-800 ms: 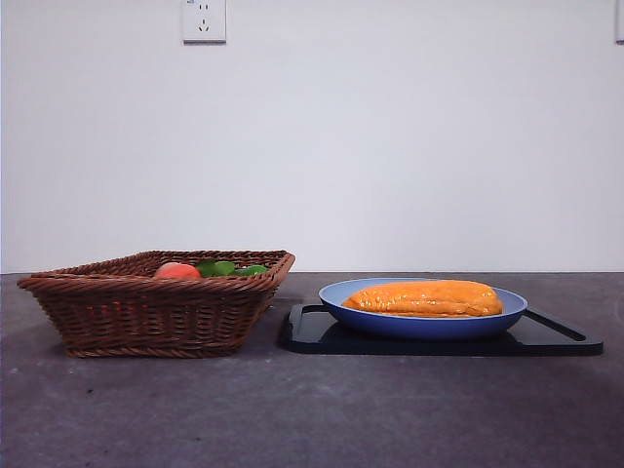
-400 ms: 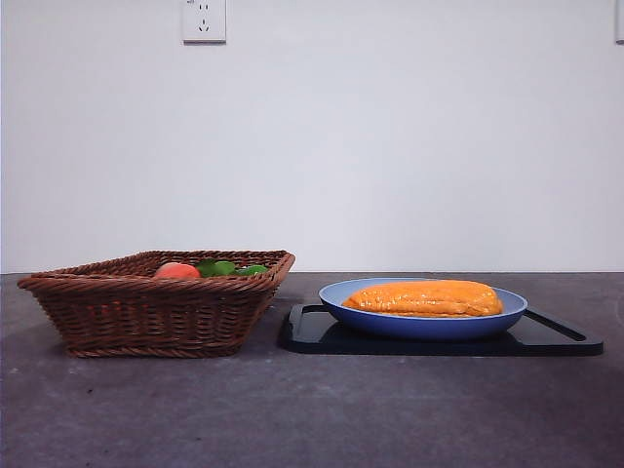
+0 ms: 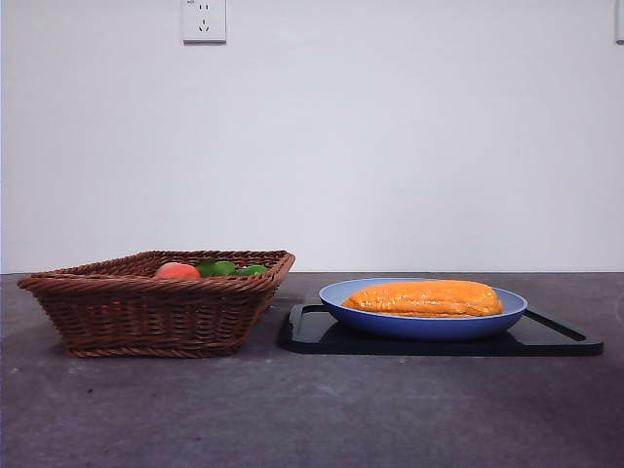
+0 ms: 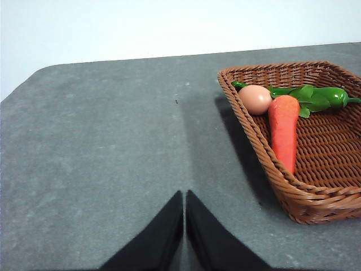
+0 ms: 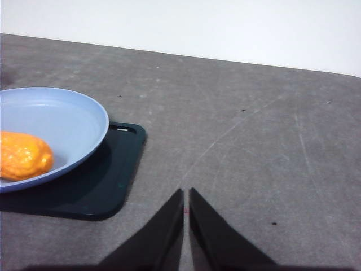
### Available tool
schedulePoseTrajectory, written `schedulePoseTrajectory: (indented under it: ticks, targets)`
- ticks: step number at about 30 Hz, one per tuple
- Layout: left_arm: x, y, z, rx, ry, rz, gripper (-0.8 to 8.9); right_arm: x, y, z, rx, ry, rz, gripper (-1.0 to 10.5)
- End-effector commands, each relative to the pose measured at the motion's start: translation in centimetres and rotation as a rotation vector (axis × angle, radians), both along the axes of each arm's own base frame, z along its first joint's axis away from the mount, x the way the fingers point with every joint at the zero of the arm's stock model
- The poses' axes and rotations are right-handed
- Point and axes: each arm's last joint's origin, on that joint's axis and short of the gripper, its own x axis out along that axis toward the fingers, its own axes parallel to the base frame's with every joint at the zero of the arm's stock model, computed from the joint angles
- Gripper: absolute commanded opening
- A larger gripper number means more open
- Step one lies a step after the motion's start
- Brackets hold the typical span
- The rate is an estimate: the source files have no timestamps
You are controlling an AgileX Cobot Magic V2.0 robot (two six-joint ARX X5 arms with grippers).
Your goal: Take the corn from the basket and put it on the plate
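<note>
front view: corn [image 3: 424, 297] on plate [image 3: 429, 325]

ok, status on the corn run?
Left gripper, right gripper: jaws shut, holding nothing. Corn lying on plate, out of basket. Nothing obstructing.

Our front camera looks level across the table [image 3: 312, 409]; our wrist cameras look down, sharing its basket [image 3: 156, 302] and plate [image 3: 424, 322].

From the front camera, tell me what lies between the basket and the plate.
In the front view, only bare grey table and the black tray's near edge lie between the basket and the plate.
</note>
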Motion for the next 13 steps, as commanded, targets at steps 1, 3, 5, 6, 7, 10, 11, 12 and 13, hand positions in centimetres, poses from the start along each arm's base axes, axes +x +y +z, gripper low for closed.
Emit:
schedulePoseTrajectory:
  ticks: [1,3,5,6,7,10,11,12,13]
  targets:
    - [0.09,0.05,-0.91,-0.008,0.037,0.006,0.06,0.01,-0.02,-0.24,0.013,0.01,-0.005,0.0]
    - [0.09,0.05,-0.92,-0.008,0.038,0.006,0.06,0.03,-0.02,-0.13,0.013,-0.002,-0.005,0.0]
    - [0.09,0.05,-0.91,-0.008,0.036,0.006,0.06,0.03,-0.02,-0.11,0.013,-0.003,-0.005,0.0]
    - [0.09,0.05,-0.92,-0.008,0.037,0.006,0.06,0.03,-0.02,-0.11,0.013,-0.002,-0.005,0.0]
    - [0.09,0.05,-0.92,-0.008,0.038,0.006,0.06,0.03,-0.02,-0.11,0.013,-0.002,-0.005,0.0]
    - [0.09,0.05,-0.92,-0.008,0.037,0.006,0.06,0.03,-0.02,-0.11,0.013,-0.002,-0.005,0.0]
    - [0.09,0.05,-0.92,-0.008,0.037,0.006,0.06,0.03,-0.02,-0.11,0.013,-0.003,-0.005,0.0]
    - [0.09,0.05,-0.91,-0.008,0.037,0.006,0.06,0.03,-0.02,-0.11,0.013,-0.002,-0.005,0.0]
    - [0.09,0.05,-0.91,-0.008,0.037,0.006,0.06,0.03,-0.02,-0.11,0.013,-0.002,-0.005,0.0]
